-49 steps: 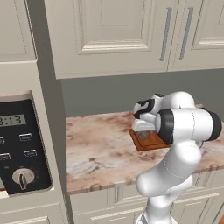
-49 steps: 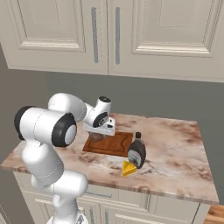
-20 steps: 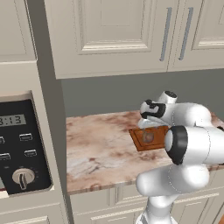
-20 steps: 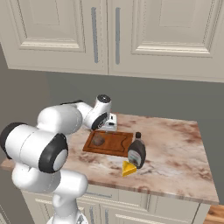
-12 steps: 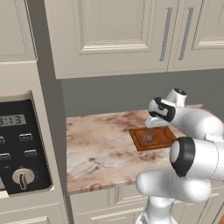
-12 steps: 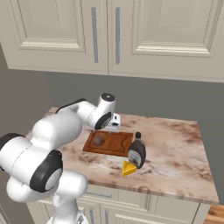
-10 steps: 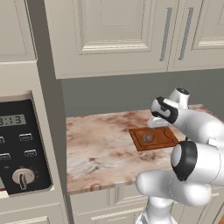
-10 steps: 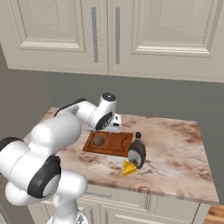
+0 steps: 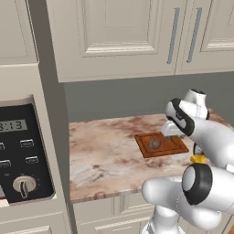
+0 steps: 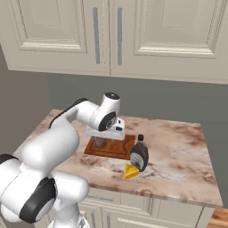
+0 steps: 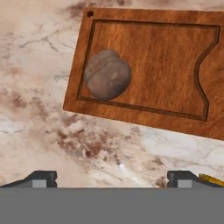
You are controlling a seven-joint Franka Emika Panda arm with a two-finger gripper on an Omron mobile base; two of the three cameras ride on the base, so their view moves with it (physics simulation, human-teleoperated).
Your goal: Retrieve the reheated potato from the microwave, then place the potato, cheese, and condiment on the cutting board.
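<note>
Cream cabinet doors hang over a grey back wall, and below them runs the pink-veined marble worktop on which I am working. My pincer hovers just above that worktop with its jaws spread wide and nothing between them; in the hand view each dark fingertip rises at one bottom corner with bare marble between them. Just ahead of my pincer lies the cutting board, flat on the marble, and the potato sits inside its raised rim near the end that has a small hole in the corner, apart from my fingertips. From the right base view, my hand hangs over the far left part of the board, with the potato below it. To the right of my pincer in that view, off the board and just beside its corner, stands the condiment upright on the worktop, and the cheese lies on the marble against the bottle's foot, nearer the worktop's front edge. In the left base view a sliver of yellow cheese peeks out beside my arm. Well away from my pincer, at the far left end beyond the worktop, is the microwave with its black control panel, lit display and round knob.
</note>
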